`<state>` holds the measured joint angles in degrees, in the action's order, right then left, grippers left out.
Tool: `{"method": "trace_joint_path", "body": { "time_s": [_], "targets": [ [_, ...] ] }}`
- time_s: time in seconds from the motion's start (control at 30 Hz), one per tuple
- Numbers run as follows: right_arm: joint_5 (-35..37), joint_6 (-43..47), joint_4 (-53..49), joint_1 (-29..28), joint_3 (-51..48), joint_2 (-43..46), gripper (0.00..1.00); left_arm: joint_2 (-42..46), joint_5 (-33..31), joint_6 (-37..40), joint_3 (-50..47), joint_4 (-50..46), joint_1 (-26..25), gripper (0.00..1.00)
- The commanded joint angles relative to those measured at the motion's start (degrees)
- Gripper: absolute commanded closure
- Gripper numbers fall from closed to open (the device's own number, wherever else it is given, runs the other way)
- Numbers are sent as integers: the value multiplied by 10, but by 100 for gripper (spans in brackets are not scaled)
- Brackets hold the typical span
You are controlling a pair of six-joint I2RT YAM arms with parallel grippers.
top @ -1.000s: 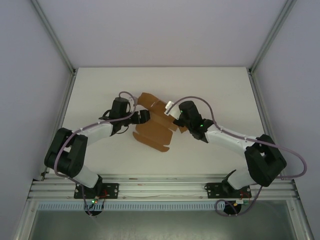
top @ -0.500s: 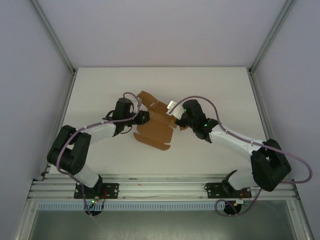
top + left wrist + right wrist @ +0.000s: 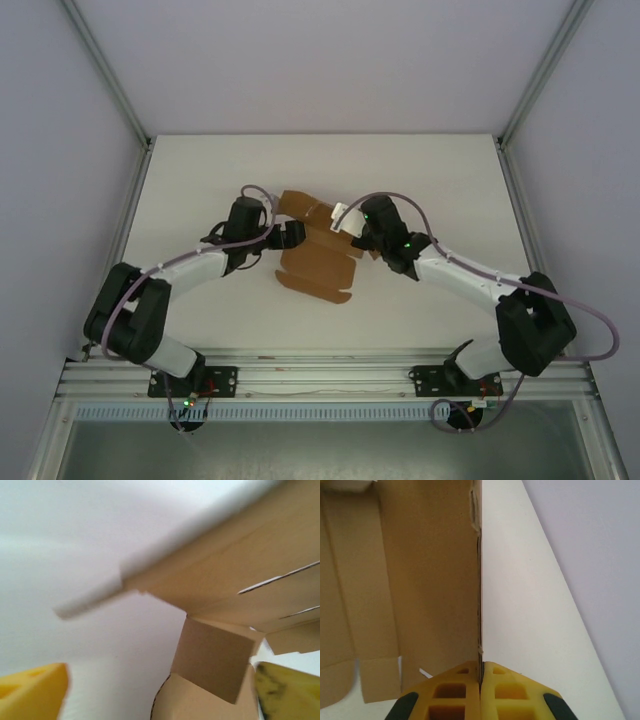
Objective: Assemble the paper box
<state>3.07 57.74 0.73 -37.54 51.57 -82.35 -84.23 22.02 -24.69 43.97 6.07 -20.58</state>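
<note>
Right pincer [image 3: 480, 674] clenches an edge of the paper box [image 3: 425, 580]; left pincer [image 3: 160, 694] gapes wide, released.

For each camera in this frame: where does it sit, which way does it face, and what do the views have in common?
Top external: above and behind the bases, looking down on the table; both arms, with the left gripper and right gripper at the paper box.
Left wrist: low over the table, facing the cardboard flaps; left fingers spread wide at the bottom corners.
Right wrist: looking along an upright panel; right fingers pinched on its edge.
Shared: all three show the brown box and white table.
</note>
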Motion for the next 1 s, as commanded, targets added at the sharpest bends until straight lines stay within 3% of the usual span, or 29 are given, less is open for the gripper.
{"method": "trace_joint_path", "body": {
  "time_s": [0.0, 0.13, 0.27, 0.37, 0.53, 0.6, 0.8, 0.97],
  "targets": [
    [76, 71, 13, -11, 18, -30, 100, 47, -95, 27, 10, -75, 6, 0],
    [104, 118, 69, -24, 8, -52, 100, 47, -182, 22, 82, -165, 43, 0],
    [88, 121, 78, -26, 3, -52, 100, 5, -172, 16, 134, -173, 97, 0],
    [84, 118, 86, -28, -3, -47, 100, -48, -146, 41, 177, -172, 105, 0],
    [93, 112, 85, -29, -1, -55, 100, -100, -6, 89, 186, -123, 92, 12],
    [100, 113, 85, -29, 4, -63, 100, -91, 18, 103, 163, -88, 77, 15],
    [102, 109, 70, -28, 19, -73, 100, -69, 36, 129, 119, -51, 36, 26],
    [105, 113, 69, -32, 20, -77, 100, -72, 7, 157, 86, -22, 0, 32]
  ]
}}
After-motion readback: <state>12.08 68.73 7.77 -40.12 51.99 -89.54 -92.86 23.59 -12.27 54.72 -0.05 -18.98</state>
